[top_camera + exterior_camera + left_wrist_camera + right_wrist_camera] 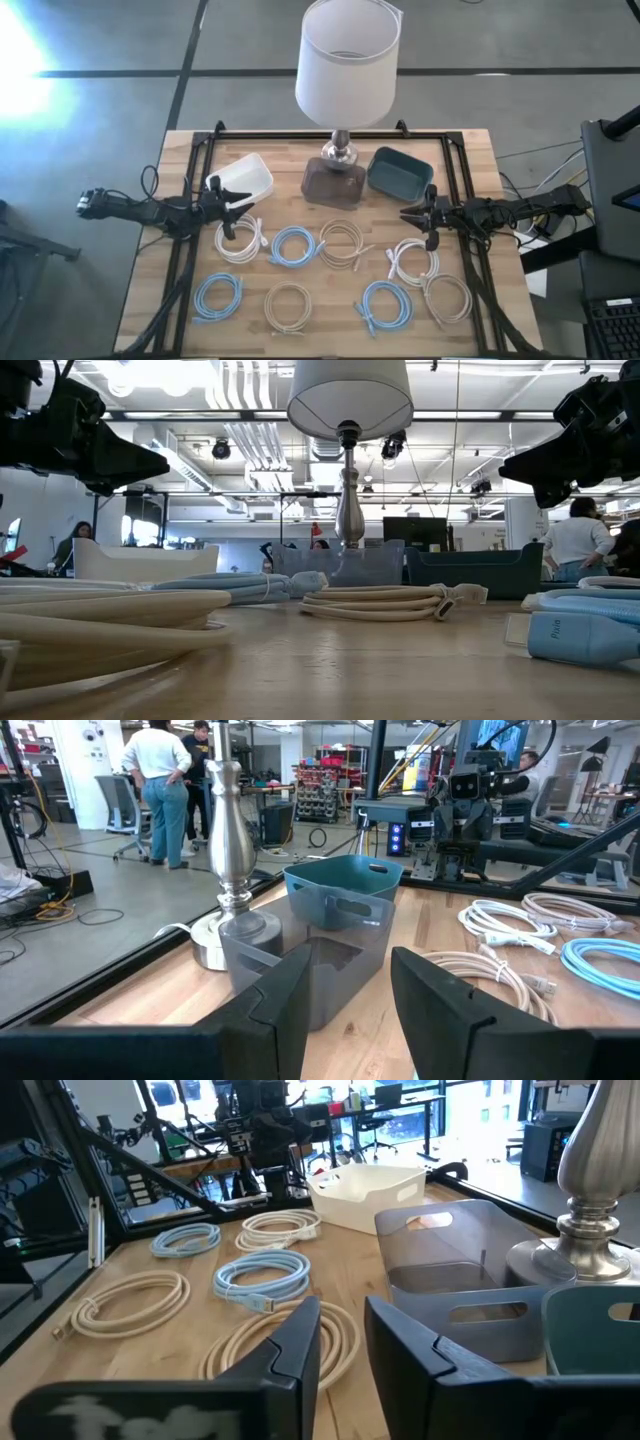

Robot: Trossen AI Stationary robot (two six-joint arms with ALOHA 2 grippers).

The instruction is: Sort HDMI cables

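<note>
White, light blue and beige coiled HDMI cables [296,246] lie spread over the front half of the wooden surface [140,270]. We hold the left end effector [238,203] open above the white coil [240,241] by the white bin [244,178]. Our right end effector [411,214], also open, hovers well above the table by another white coil [412,262], near the teal bin [399,171].

The lamp shade [349,395] is cut off above, and a light blue cable [585,636] at the right edge.
</note>
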